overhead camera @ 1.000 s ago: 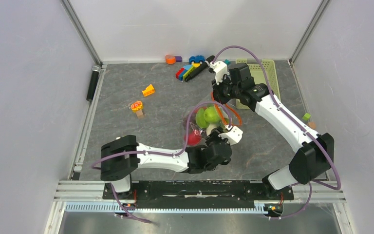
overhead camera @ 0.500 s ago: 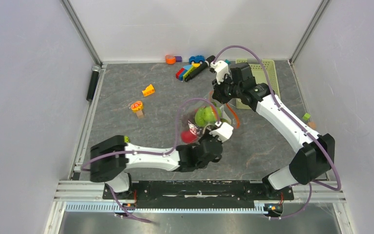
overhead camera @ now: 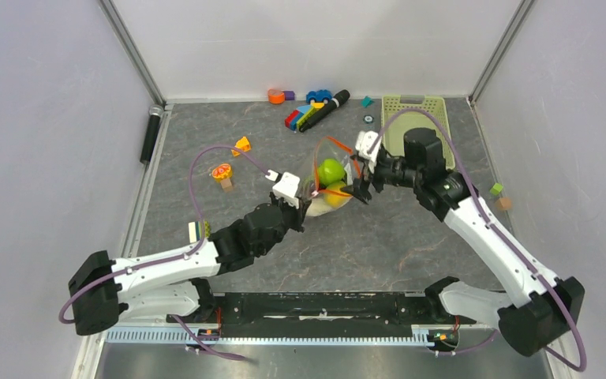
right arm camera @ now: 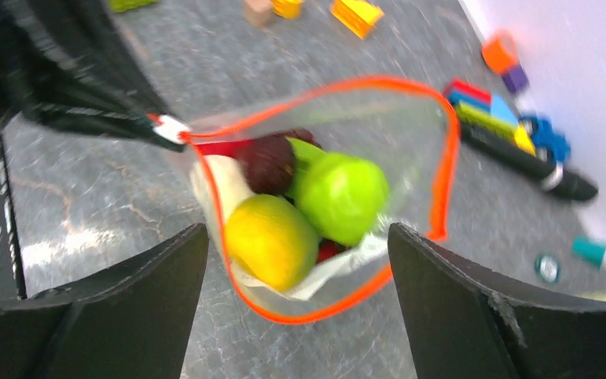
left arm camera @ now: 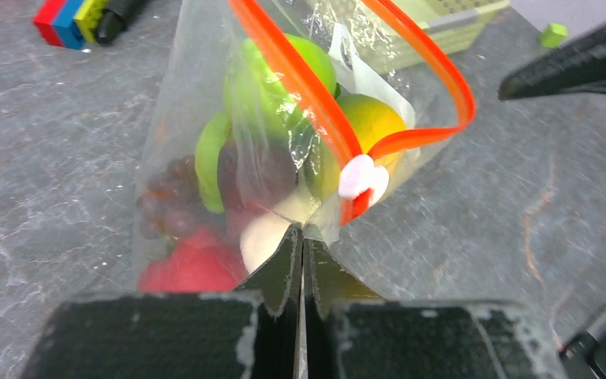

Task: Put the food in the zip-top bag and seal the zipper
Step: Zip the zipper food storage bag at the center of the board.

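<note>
The clear zip-top bag (overhead camera: 329, 178) sits mid-table with its mouth gaping. The food is inside it: a green fruit (right arm camera: 339, 197), a yellow fruit (right arm camera: 272, 241), dark red grapes (left arm camera: 166, 207), a red piece (left arm camera: 193, 267) and a white radish (left arm camera: 264, 237). The red-orange zipper (left arm camera: 300, 75) loops round the mouth, its white slider (left arm camera: 361, 175) at the near end. My left gripper (left arm camera: 302, 234) is shut on the bag's corner just below the slider. My right gripper (right arm camera: 296, 233) stands open at the bag's right side, its fingers (right arm camera: 126, 276) clear of the plastic.
Coloured blocks (overhead camera: 306, 115) and a black marker (overhead camera: 330, 106) lie at the back. A pale green basket (overhead camera: 415, 118) is at the back right. An orange-slice toy (overhead camera: 222, 171) and a yellow block (overhead camera: 241, 144) lie left. A small green cube (overhead camera: 496, 189) sits right.
My right gripper has opened, let go of the bag's rim and dropped to its right side. My left gripper has shut on the bag's corner and swung left and back with it.
</note>
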Motion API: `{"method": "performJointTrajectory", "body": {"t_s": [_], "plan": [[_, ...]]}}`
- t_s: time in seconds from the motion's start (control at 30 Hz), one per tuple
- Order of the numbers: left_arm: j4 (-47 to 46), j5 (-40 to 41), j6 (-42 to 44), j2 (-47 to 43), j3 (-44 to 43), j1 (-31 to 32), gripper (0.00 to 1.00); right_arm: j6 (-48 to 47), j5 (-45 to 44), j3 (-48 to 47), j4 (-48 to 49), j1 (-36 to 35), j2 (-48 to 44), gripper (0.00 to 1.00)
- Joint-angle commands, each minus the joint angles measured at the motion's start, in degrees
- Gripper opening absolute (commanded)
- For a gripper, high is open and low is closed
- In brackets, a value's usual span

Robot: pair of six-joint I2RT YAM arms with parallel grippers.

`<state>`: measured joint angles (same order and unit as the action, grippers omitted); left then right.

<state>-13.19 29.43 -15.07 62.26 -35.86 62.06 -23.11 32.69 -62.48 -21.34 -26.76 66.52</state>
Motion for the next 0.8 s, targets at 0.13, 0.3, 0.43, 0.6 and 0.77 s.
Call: {"method": "performJointTrajectory", "body": {"t_s": [0.13,0.3,0.43,0.6,0.77], "plan": [[-0.2,-15.3,1.2,-8.9,2.2,-1.6,0.02,-18.8,28.0,11.2,12.1,-1.4,-8.4,0.93],[0.9,-16.7,1.4,-9.8,2.0,-1.7,0.02,-27.8,24.8,11.1,7.4,-9.1,-7.8,0.9],[1.1,-17.9,1.8,-10.1,2.2,-1.8,0.02,-25.1,22.2,9.4,8.3,-12.9,-5.4,0.86],[1.1,-19.3,3.0,-11.7,3.3,-1.7,0.02,-21.5,20.4,6.9,8.3,-13.1,-2.5,0.79],[1.7,-19.4,3.7,-13.6,4.5,-1.7,0.02,-20.1,19.7,5.2,7.3,-13.3,-0.5,0.62]]}}
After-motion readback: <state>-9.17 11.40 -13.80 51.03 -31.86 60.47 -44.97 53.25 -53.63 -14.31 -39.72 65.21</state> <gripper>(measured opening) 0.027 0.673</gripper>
